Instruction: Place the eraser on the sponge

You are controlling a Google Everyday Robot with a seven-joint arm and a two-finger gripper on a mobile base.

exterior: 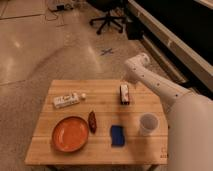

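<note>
The eraser (124, 94), a small black block with a white and reddish label, lies on the far right part of the wooden table (55, 150). The blue sponge (117, 135) lies flat toward the table's front edge, straight in front of the eraser with a gap between them. My white arm reaches in from the lower right and bends above the table's far edge. My gripper (131, 84) hangs just behind and to the right of the eraser's far end.
A white cup (148, 123) stands right of the sponge. An orange plate (70, 133) sits at the front left, a reddish-brown oval thing (92, 121) beside it, and a white tube (66, 100) at the far left. An office chair (107, 17) stands on the floor beyond.
</note>
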